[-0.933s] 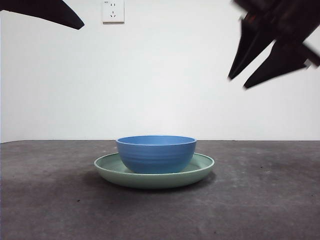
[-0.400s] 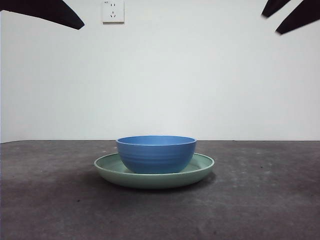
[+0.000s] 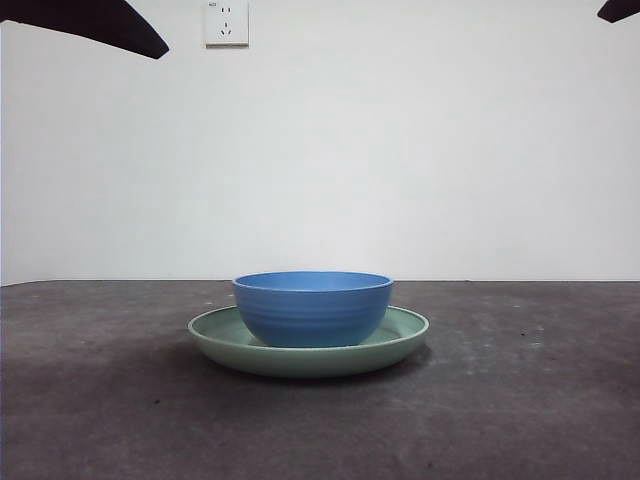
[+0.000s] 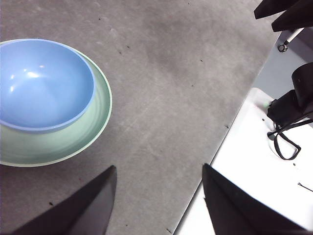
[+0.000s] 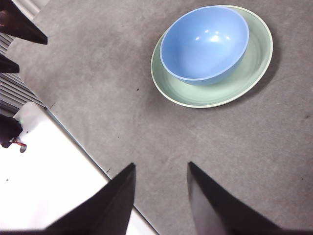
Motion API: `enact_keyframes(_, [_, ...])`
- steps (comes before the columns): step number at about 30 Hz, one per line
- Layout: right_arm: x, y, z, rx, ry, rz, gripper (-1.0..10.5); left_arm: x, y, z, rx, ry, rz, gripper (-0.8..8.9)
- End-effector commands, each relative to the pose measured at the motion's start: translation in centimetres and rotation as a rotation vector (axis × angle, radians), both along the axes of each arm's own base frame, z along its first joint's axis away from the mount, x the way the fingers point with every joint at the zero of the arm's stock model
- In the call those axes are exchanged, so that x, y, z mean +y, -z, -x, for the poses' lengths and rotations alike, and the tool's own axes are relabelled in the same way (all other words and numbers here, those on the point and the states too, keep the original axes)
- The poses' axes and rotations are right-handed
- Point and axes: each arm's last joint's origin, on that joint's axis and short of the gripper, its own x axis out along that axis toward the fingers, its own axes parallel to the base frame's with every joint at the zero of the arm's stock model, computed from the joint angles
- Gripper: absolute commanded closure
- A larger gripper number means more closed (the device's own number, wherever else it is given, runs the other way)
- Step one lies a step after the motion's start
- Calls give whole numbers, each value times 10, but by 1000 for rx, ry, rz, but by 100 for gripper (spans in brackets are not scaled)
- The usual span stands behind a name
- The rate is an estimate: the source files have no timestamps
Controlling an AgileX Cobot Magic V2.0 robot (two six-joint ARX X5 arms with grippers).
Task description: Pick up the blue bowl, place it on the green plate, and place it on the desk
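Observation:
The blue bowl [image 3: 312, 307] sits upright in the green plate [image 3: 400, 335], which rests on the dark desk [image 3: 520, 400]. The bowl is empty inside in the left wrist view [image 4: 41, 83] and the right wrist view [image 5: 204, 41], off centre on the plate [image 4: 58, 147] [image 5: 244, 73]. My left gripper [image 4: 159, 176] is open and empty, high above the desk beside the plate. My right gripper [image 5: 161, 171] is open and empty, high and away from the plate. In the front view each arm shows only as a black tip at a top corner [image 3: 110, 25] [image 3: 620, 10].
A white wall with a socket [image 3: 226, 22] stands behind the desk. The desk's edge and a white base with black cables [image 4: 283, 132] lie to one side; the same white surface [image 5: 44, 171] shows in the right wrist view.
The arm at the upper right of the front view has risen and pulled away, from large open jaws above the desk to just a tip at the corner. Bowl and plate have not moved.

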Motion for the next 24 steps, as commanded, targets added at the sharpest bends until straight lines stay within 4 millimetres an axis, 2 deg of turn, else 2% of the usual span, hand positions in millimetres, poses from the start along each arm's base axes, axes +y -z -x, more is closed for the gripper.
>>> enact_keyframes(1, [2, -5, -1, -27, -19, -4, 778, -2, -3, -1, -7, 9, 11, 533])
enact_keyframes(9, [2, -5, -1, -27, -19, -3, 783, -2, -2, -1, -6, 9, 10, 543])
enact_keyframes(11, [2, -5, -1, -24, -21, -2, 847, -2, -2, 0, -5, 9, 10, 620])
enact_keyframes(13, [2, -5, 0, -25, -25, 1, 939, -2, -2, 0, -5, 9, 9, 764])
enact_keyframes(14, [2, -5, 0, -29, -29, 4, 938, -2, -2, 0, -4, 9, 9, 811])
enact_keyframes(24, [2, -6, -1, -44, -30, 0, 938, -2, -3, -1, -8, 9, 11, 804])
